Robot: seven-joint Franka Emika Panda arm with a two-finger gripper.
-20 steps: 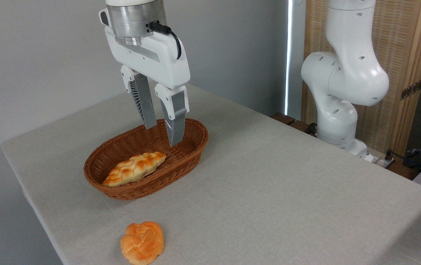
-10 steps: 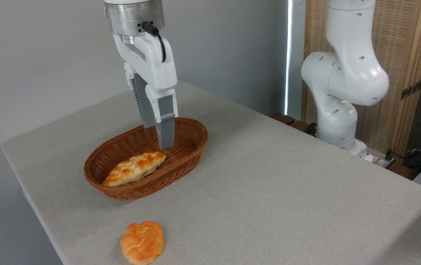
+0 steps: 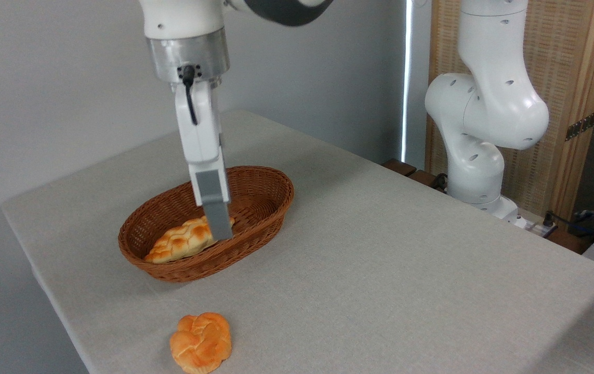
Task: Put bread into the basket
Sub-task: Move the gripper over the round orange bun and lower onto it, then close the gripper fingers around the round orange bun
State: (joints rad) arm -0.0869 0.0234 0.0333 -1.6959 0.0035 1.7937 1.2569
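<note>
The gripper hung straight down over the basket, turned edge-on to the camera, so only one grey finger showed and the other lay hidden behind it. Whether the jaws stood apart or together could not be told from this side. Nothing was seen between them.

The fingertip stood in front of the right end of the loaf, which lay inside the basket and stretched down and to the left of the gripper. Whether the tip touched the loaf could not be told.

The bun sat on the table, well below the gripper in the picture and slightly to its left, outside the basket, near the table's front edge, apart from everything else.

The arm's base stood far to the right of the gripper, past the table's far edge.
</note>
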